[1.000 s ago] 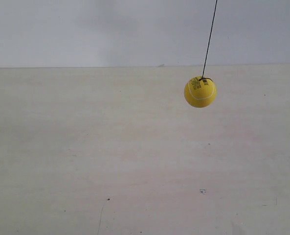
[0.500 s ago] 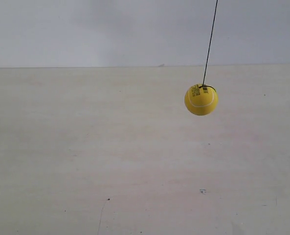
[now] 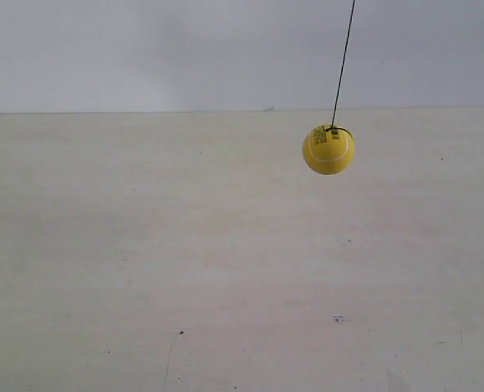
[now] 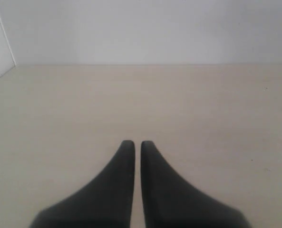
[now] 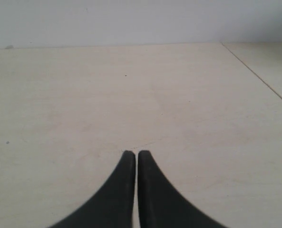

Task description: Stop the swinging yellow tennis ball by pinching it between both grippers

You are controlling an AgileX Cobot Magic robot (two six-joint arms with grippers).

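The small bright-yellow felt tennis ball hung free on its thin dark string above the pale desk, because the black pointed left tool and right tool sat clenched, empty and nowhere near it.

The yellow tennis ball has a matt, felt-like skin, though its nap is too small to make out; a smooth white seam and small dark print mark it. The string is thin and dark, its material impossible to tell. The bench looks like pale wood or laminate, matt, with faint streaky grain, a few dark specks and a fine hairline mark. The wall is smooth, matt and off-white. The jaws of the left gripper and the right gripper look like black plastic, smooth and dull, with only a soft sheen.
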